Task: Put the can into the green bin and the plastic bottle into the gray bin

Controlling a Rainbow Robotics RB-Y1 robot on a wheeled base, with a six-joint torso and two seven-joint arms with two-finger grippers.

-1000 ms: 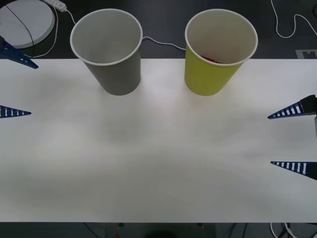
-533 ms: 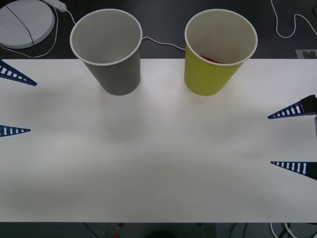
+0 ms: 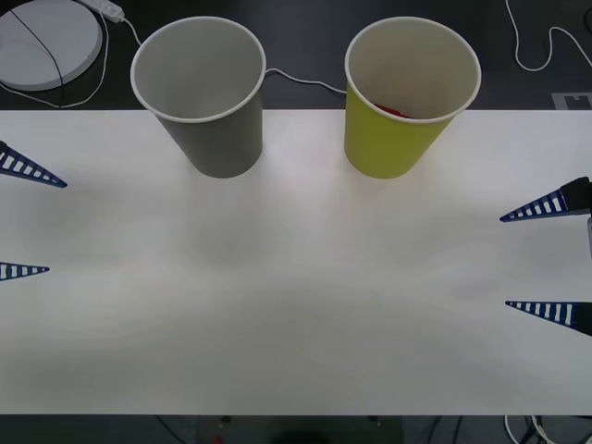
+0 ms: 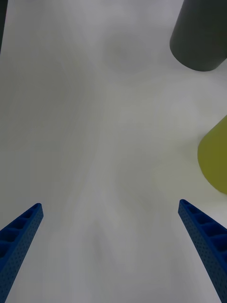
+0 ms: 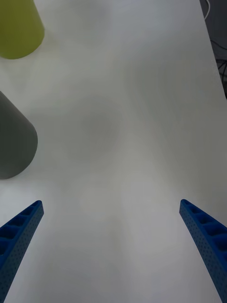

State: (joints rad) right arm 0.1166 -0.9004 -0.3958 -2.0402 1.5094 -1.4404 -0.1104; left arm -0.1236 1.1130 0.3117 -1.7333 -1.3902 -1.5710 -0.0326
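Observation:
The gray bin (image 3: pixel 199 92) stands at the back of the white table, left of centre; I see nothing inside it. Right of it stands the green bin (image 3: pixel 407 102), where a sliver of red, the can (image 3: pixel 393 111), shows low against the near wall. The plastic bottle is out of view. My left gripper (image 3: pixel 23 220) hovers open and empty at the table's left edge. My right gripper (image 3: pixel 546 259) is open and empty at the right edge. The wrist views show the gray bin (image 5: pixel 14 142) (image 4: pixel 198 38) and green bin (image 5: pixel 19 28) (image 4: pixel 215 158) from the sides.
Both bins rest on the white table (image 3: pixel 296 305), whose wide middle and front lie bare. Behind it, on the dark floor, are a white round disc (image 3: pixel 46 37) at the back left and white cables (image 3: pixel 532 46).
My left gripper has slid along the left edge toward the table's front, staying open. The right gripper and both bins have not moved.

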